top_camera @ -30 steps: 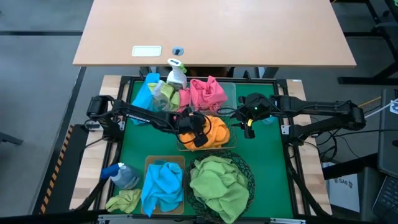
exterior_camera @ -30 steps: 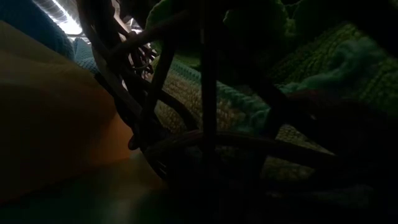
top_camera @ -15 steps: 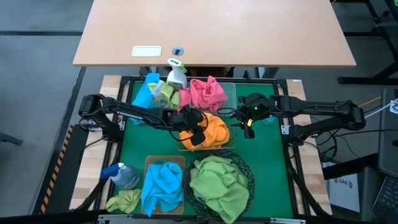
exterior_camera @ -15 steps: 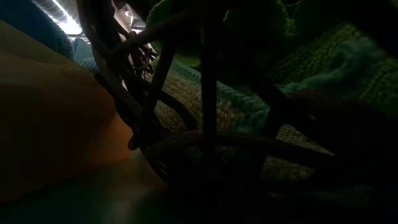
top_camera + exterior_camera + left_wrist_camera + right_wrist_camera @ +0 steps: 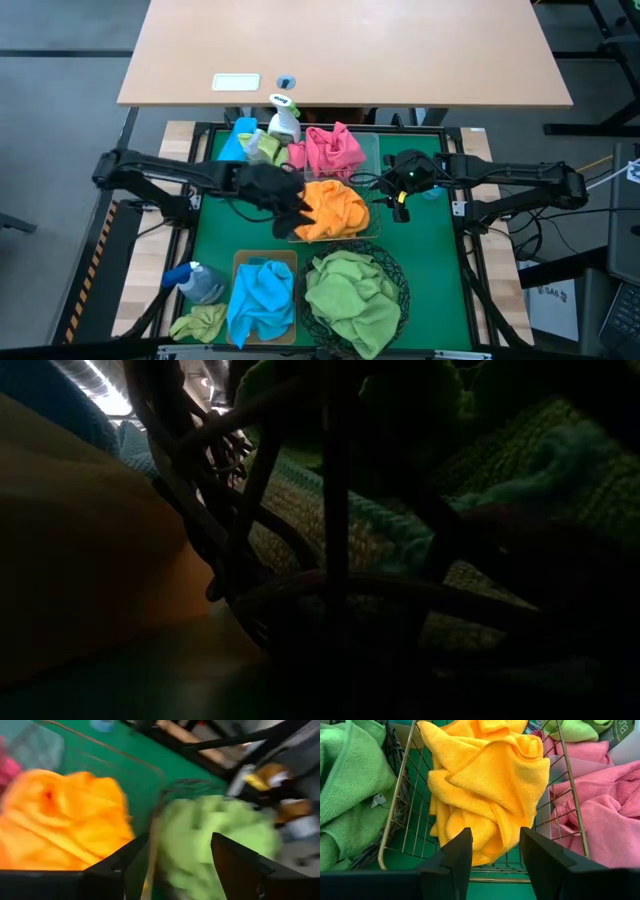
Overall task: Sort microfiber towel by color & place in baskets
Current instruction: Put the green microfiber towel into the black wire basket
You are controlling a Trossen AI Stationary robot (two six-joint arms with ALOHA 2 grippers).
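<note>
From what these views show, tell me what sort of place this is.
Probably a robotics lab or test bay, not a home: a framed green work mat with two fixed arms, a plain wooden desk beside it on grey floor, and staged sorting props such as the orange towel in a wire basket.

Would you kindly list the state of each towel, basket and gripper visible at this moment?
left gripper: open, empty, beside the orange towel's basket.
right gripper: open, empty, just outside the wire basket.
orange towel: crumpled in the wire basket.
pink towel: bunched in the clear basket.
blue towel: heaped in the tan bin.
green towel: filling the round black basket.
</note>
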